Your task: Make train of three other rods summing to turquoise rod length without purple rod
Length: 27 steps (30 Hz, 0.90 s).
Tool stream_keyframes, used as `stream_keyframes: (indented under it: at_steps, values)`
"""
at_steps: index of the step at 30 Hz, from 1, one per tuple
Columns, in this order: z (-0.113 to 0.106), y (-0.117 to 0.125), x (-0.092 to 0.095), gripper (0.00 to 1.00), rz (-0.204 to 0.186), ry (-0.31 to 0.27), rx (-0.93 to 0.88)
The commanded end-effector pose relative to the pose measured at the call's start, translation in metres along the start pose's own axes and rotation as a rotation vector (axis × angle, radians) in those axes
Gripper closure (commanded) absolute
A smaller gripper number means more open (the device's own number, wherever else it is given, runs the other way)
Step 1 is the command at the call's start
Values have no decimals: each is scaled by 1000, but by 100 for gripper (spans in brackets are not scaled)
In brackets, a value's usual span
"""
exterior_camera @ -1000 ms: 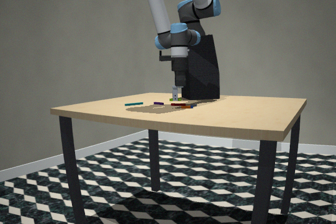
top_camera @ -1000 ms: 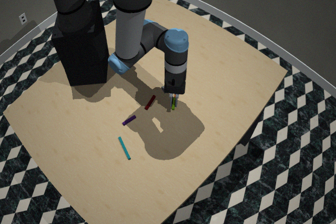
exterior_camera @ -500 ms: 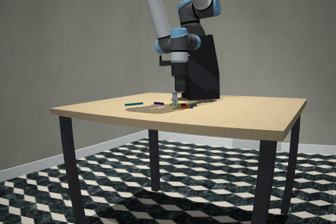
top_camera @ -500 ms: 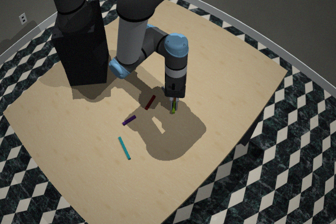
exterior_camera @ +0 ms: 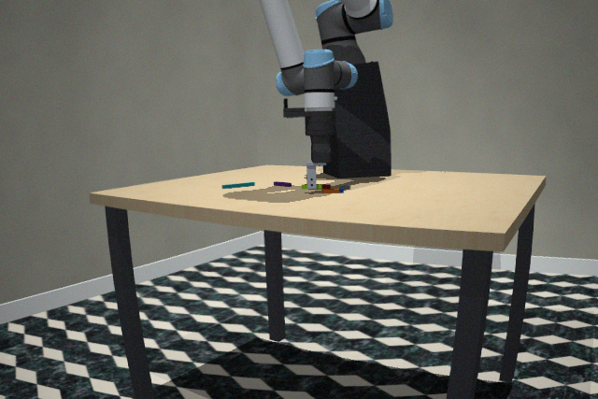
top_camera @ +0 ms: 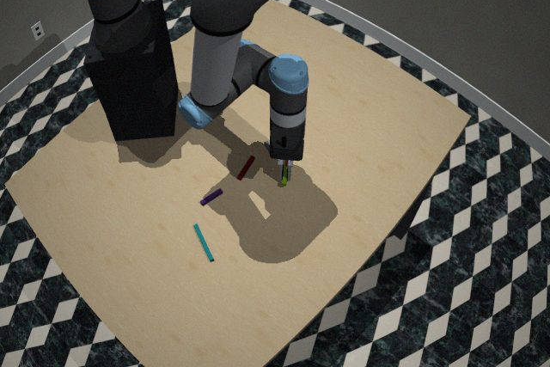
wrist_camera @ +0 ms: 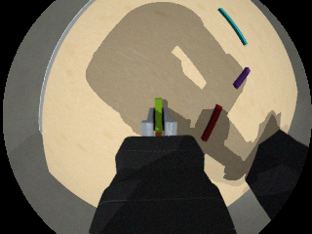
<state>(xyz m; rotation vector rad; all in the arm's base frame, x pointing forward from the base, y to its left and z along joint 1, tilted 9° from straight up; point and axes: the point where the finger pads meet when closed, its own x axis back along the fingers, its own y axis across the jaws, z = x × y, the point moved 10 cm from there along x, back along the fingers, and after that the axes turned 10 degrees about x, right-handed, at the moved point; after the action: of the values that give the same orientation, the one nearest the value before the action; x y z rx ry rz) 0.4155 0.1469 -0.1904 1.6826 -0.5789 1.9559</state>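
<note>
My gripper [top_camera: 284, 174] is shut on the lime rod [top_camera: 284, 181], held down at the table top in the arm's shadow. In the wrist view the lime rod [wrist_camera: 158, 108] sticks out ahead of the fingers. An orange rod [exterior_camera: 331, 190] and a small blue rod [exterior_camera: 342, 189] lie right behind the lime rod [exterior_camera: 305, 187], in about one line with it; the fingers hide the gap between them. The red rod [top_camera: 245, 168] lies just left of the gripper. The purple rod [top_camera: 211, 197] and the turquoise rod [top_camera: 203, 242] lie further to the front left.
The dark robot base block [top_camera: 131, 74] stands at the back left of the table. The arm's wrist [top_camera: 289, 73] hangs over the rods.
</note>
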Motion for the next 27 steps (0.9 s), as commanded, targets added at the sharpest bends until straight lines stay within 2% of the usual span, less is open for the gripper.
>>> stream_keyframes:
  at_steps: [1, 27]
  values:
    - [1, -1, 0, 76, 3, 1, 0]
    - [2, -1, -6, 76, 4, 2, -1]
